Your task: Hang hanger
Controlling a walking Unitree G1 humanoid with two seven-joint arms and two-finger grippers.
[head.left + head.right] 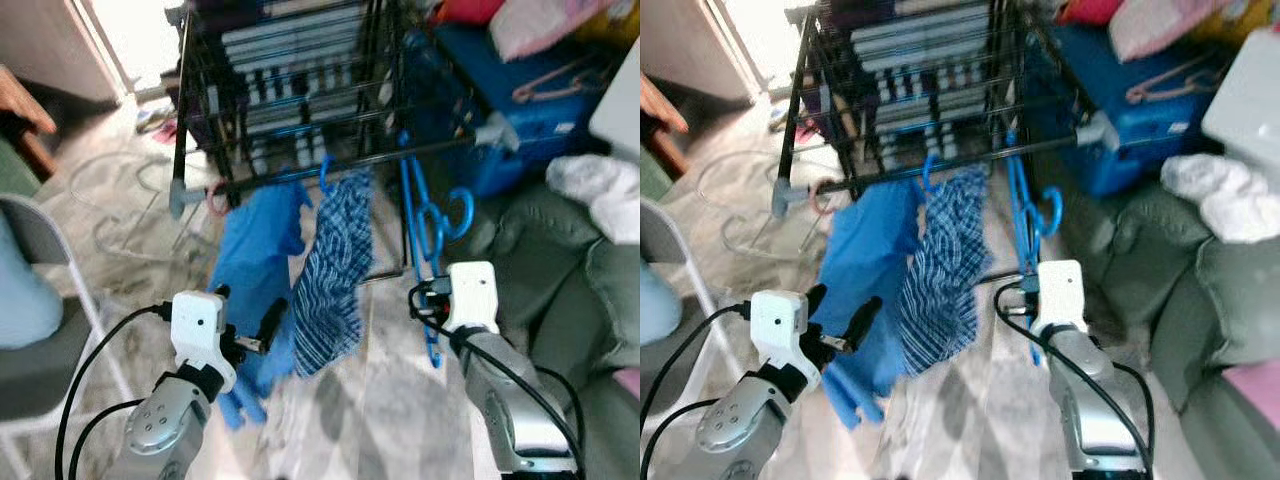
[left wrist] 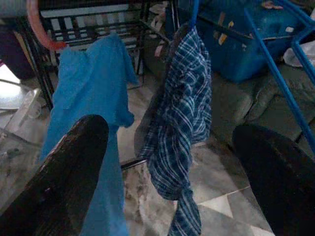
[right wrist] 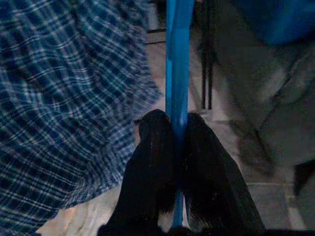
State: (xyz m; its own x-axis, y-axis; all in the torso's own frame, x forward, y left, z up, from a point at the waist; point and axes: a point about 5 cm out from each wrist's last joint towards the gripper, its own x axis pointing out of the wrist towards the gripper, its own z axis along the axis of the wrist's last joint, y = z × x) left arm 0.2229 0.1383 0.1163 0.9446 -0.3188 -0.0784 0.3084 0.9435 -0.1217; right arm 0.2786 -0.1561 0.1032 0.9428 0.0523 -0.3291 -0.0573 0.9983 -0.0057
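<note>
The right tool (image 3: pixel 178 147) pinches the blue hanger (image 1: pixel 420 215) low on its frame, keeping its hook by the rack's front rail (image 1: pixel 330 165); the left tool (image 1: pixel 250 320) hovers wide before the blue shirt (image 1: pixel 250 250).

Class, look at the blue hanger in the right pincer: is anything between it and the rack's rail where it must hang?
Nothing visible blocks it. The right pincer is shut on the blue hanger, which reaches up beside the rail. The plaid shirt hangs to its left, apart from it.
</note>
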